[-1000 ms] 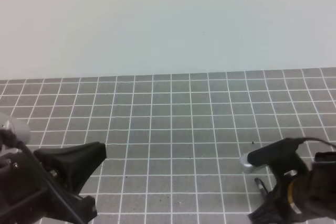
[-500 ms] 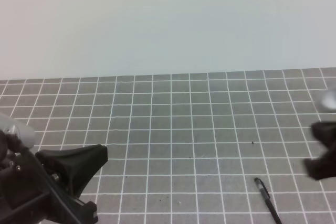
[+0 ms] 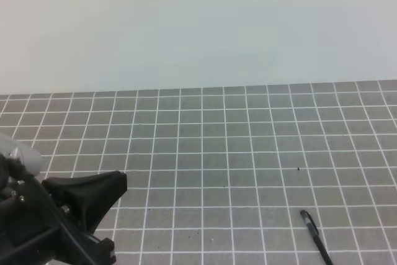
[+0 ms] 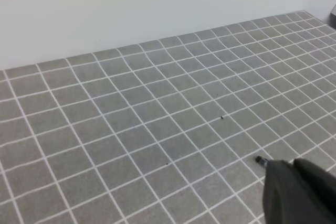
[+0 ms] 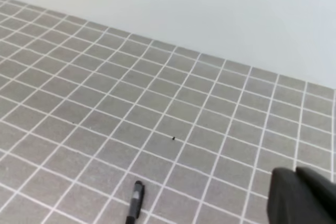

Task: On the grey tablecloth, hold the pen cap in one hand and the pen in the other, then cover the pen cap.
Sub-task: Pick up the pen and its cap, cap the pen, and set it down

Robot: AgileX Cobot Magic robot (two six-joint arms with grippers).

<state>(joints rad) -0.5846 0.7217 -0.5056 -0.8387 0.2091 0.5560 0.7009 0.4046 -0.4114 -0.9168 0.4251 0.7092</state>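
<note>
Exterior high view: the pen point(image 3: 315, 237) lies at lower right on the grey tablecloth point(image 3: 205, 147), apparently capped. The left end effector point(image 3: 93, 193), lower left, is closed and empty; the right is out of frame.

Left wrist view: only the pen's end point(image 4: 259, 160) shows at lower right.

Right wrist view: the pen point(image 5: 135, 201) lies at bottom centre; the right end effector point(image 5: 300, 199), closed on nothing, sits at lower right, clear of it.

No readable text, label, brand, number or sign is showing in any view. The grey tablecloth point(image 3: 223, 153) is bearing only its grid of thin white lines, and the pen point(image 3: 315, 236) is showing no legible marking at this size.
</note>
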